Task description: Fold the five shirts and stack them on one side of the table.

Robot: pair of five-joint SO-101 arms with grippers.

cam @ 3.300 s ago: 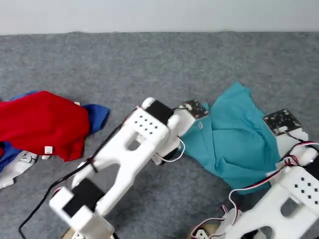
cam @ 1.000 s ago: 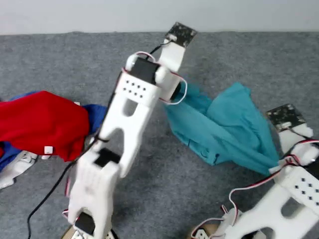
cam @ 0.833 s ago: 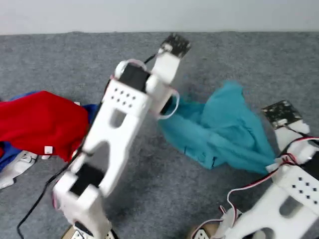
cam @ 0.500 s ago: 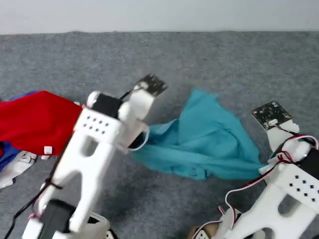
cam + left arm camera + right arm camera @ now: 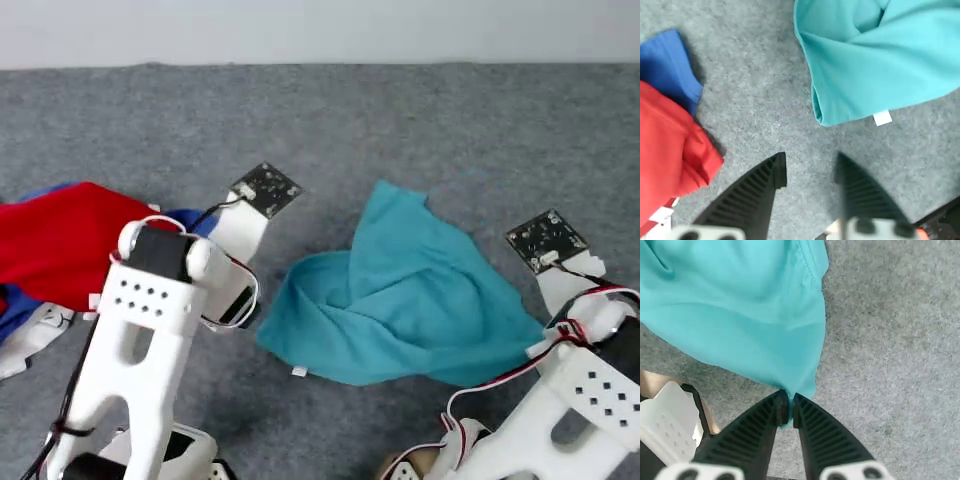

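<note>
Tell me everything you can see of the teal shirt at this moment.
The teal shirt is plain, soft-looking fabric, crumpled and loosely doubled over, not neatly folded. It lies on the grey table, right of centre in the high view, with deep creases. Its rolled edge faces the left pincer, which is open and apart from it. A small white tag sticks out at that edge. The right pincer is shut on one corner. The red shirt lies apart from it.
</note>
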